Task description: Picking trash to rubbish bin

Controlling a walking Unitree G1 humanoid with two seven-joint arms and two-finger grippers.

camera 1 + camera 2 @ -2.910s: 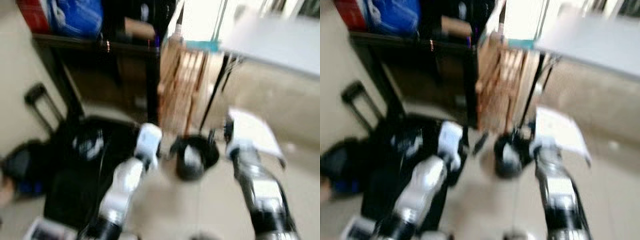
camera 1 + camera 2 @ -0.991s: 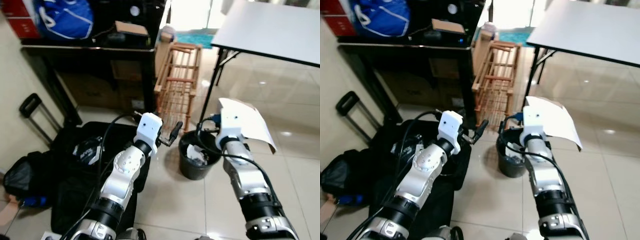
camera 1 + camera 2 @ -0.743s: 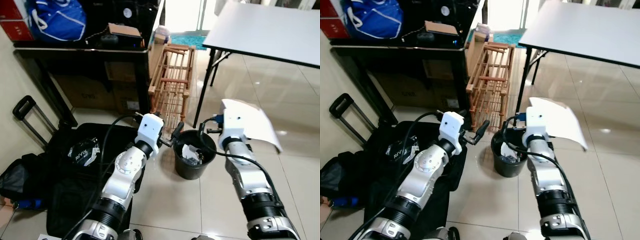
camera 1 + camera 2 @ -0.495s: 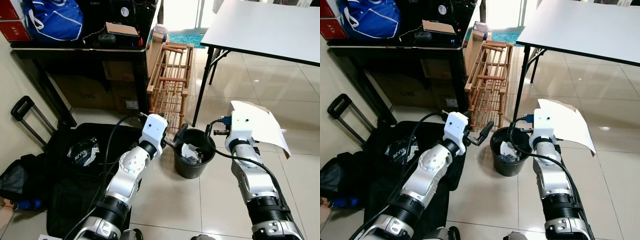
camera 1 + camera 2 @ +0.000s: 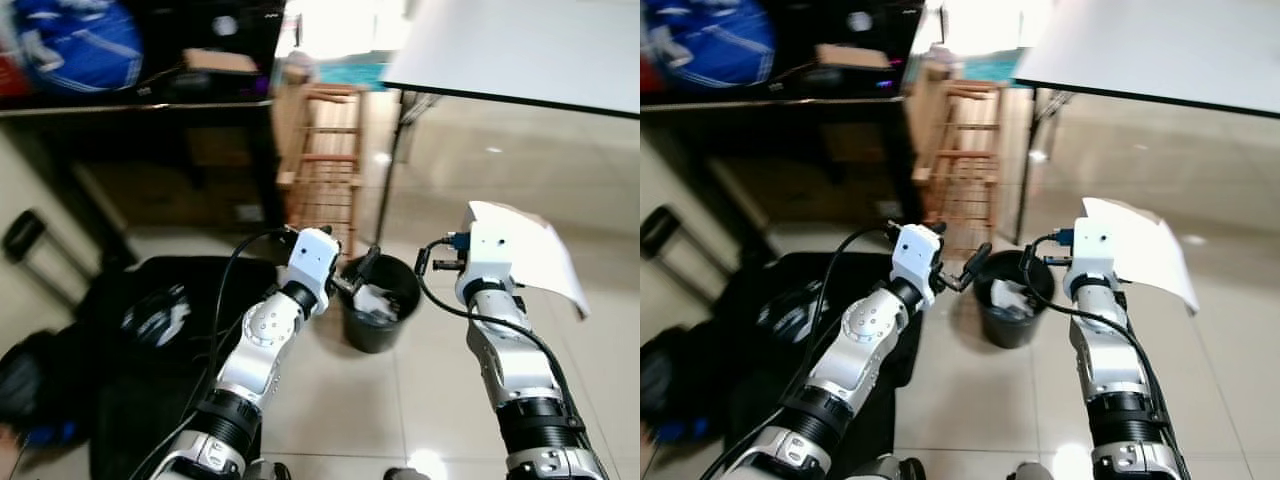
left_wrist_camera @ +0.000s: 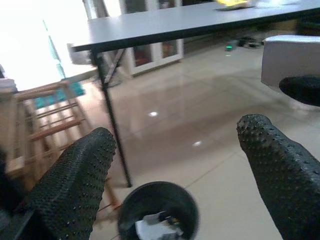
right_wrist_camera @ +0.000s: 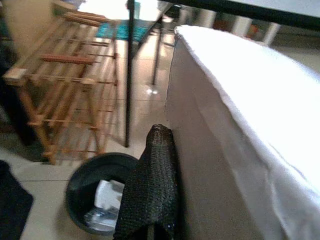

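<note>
Two tools: right tool (image 7: 150, 195) clamping flat white paper (image 5: 540, 255); left tool (image 6: 175, 175) spread above round black bin (image 5: 378, 318).

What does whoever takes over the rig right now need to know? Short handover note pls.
Right gripper: shut on a white sheet of paper, held up beside the black rubbish bin, not over it yet.
Left gripper: open, holding nothing, hovering at the bin's near-left rim.
Bin stands on the tiled floor by the wooden rack and the grey table's leg; it already has some white trash inside.
Done: paper picked up and carried to the bin.
Left: move the right gripper over the bin opening and release. The sheet looks wider than the bin, so it may need crumpling or angling in.
</note>
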